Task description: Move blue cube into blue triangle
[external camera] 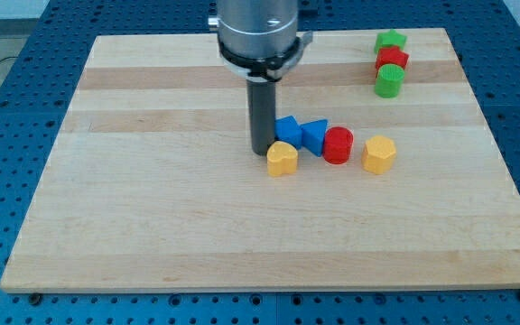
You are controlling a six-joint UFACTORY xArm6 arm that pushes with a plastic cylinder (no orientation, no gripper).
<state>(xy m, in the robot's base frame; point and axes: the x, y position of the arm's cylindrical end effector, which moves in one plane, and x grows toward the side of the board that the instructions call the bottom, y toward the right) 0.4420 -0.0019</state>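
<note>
The blue cube [287, 128] sits near the middle of the wooden board [152, 208], its right side touching the blue triangle [314, 134]. My tip [260, 151] is down on the board right at the cube's left side; the dark rod hides the cube's left edge. A yellow block [282, 158] lies just below the cube, close to the tip's right. A red cylinder [338, 144] touches the triangle's right side.
A yellow hexagonal block [379, 154] lies right of the red cylinder. At the view's top right, a green star-like block [390, 41], a red block [392, 60] and a green cylinder [388, 80] form a column near the board's edge.
</note>
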